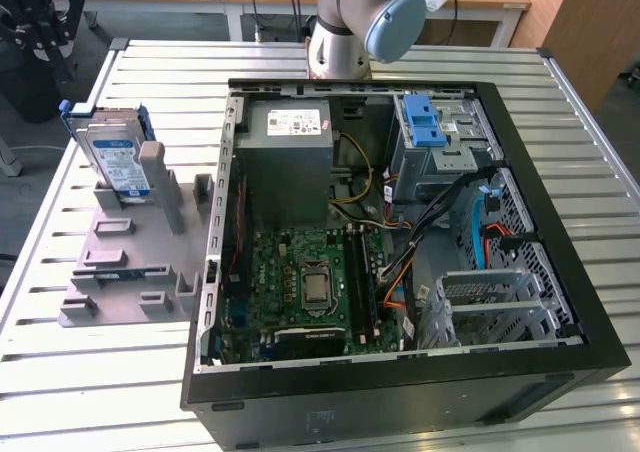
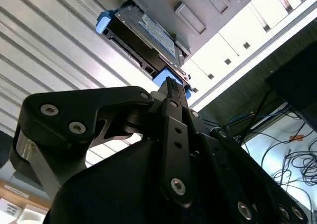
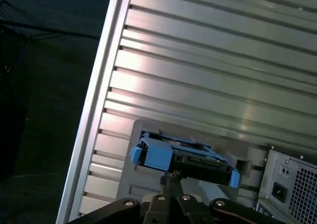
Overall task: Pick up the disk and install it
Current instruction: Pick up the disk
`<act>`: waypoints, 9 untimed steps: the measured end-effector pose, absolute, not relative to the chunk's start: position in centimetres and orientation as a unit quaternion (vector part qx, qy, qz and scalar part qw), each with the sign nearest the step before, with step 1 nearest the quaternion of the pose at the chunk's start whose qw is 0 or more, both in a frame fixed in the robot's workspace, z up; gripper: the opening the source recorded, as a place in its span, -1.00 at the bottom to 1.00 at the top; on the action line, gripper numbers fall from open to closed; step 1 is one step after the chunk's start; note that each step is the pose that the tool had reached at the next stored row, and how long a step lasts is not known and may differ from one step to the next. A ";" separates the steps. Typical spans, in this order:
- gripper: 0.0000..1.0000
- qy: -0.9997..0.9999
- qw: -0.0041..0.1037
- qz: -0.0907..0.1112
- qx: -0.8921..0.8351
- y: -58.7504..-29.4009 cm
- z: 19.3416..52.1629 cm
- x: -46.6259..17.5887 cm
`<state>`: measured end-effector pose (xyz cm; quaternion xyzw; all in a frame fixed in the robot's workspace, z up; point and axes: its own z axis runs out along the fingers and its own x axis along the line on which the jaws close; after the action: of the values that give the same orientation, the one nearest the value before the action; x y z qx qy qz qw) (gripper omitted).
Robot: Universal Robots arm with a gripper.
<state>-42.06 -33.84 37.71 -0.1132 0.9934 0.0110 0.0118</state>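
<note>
The disk (image 1: 115, 162) stands on edge in a grey holder (image 1: 130, 262) on the slatted table, at the exterior view's left. It is silver with a white-and-blue label and blue rails. In both wrist views the disk (image 2: 148, 30) (image 3: 183, 157) lies just beyond my black fingertips, apart from them. My gripper (image 3: 170, 178) is shut with nothing in it, its tips meeting a short way from the disk's blue end bracket. In the exterior view the gripper (image 1: 35, 22) hangs above the table's far left corner, behind the disk.
An open black computer case (image 1: 400, 382) lies on the table at the exterior view's right. Inside are a grey power-supply box (image 1: 290, 142), a green board (image 1: 310, 282) and a grey drive cage (image 1: 440, 142) with a blue latch. The table edge (image 3: 94, 110) drops to dark floor.
</note>
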 end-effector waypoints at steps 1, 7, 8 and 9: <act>-0.79 0.992 0.012 0.011 -0.122 -33.8 37.7 -42.1; -0.79 0.985 0.011 0.011 -0.171 -33.8 37.7 -42.1; -0.79 0.984 0.011 0.012 -0.179 -33.8 37.7 -42.1; -0.79 0.982 0.011 0.012 -0.188 -33.8 37.7 -42.1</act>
<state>-42.06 -33.84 37.68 -0.1884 0.9820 0.0117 0.0109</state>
